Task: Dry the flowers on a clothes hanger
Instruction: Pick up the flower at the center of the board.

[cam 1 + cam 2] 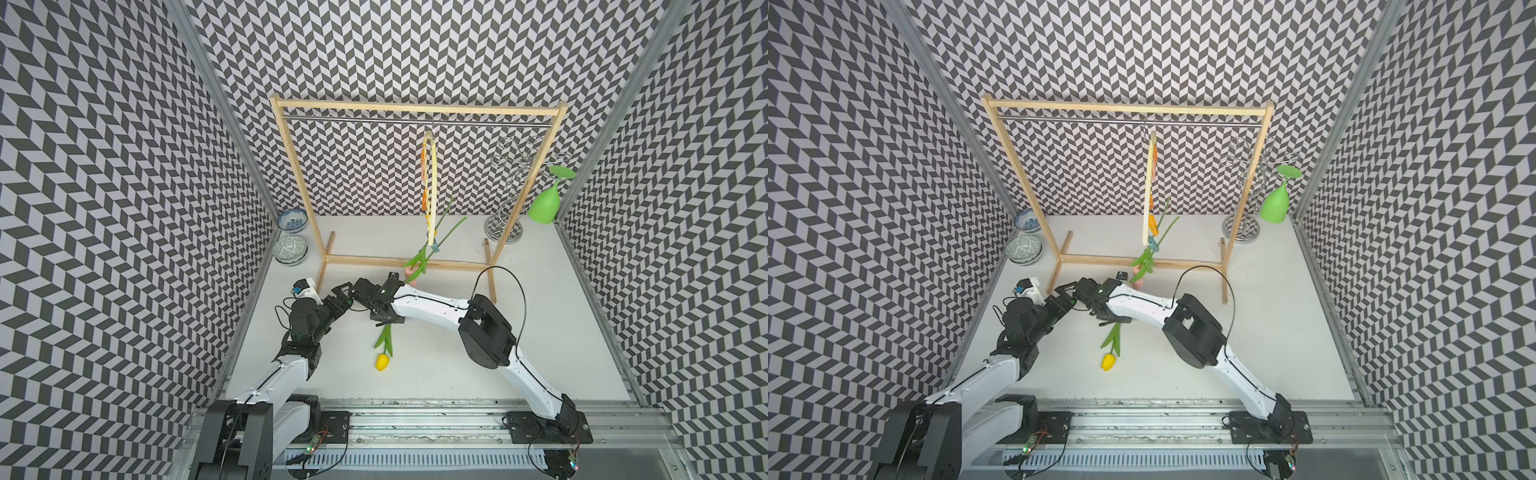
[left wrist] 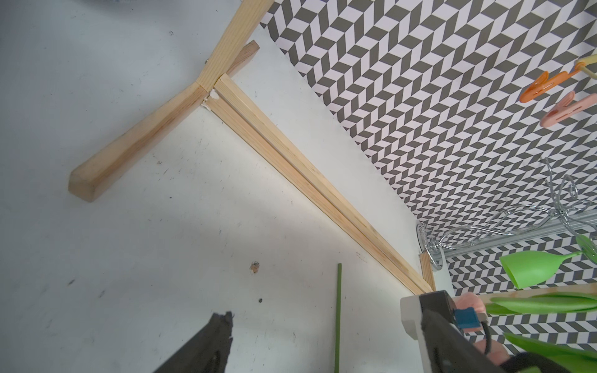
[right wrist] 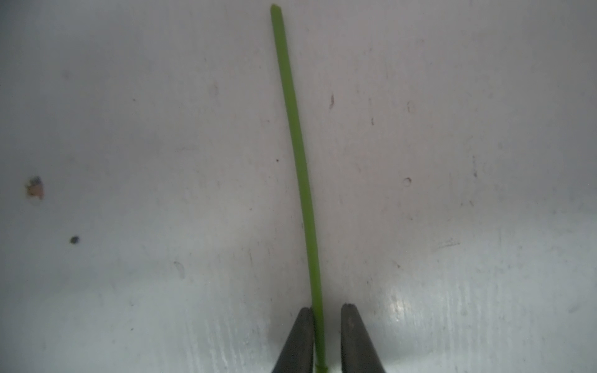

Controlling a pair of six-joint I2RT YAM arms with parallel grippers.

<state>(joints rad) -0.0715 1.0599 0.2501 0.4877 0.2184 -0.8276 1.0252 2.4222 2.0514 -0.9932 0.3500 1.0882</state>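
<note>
1 yellow tulip [image 1: 382,360], on table [image 1: 519,332]: right gripper [image 3: 328,310] fingers straddle stem [image 3: 300,168], not quite pinching; left gripper [image 1: 347,296] fingers spread wide.

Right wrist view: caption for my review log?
Right gripper straddles the thin green tulip stem on the scuffed white table, jaws narrowly apart.

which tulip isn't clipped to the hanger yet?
The yellow tulip: it lies on the table, its stem between the jaws of the right claw. The two pink tulips hang bloom-down from the clothes hanger.
</note>
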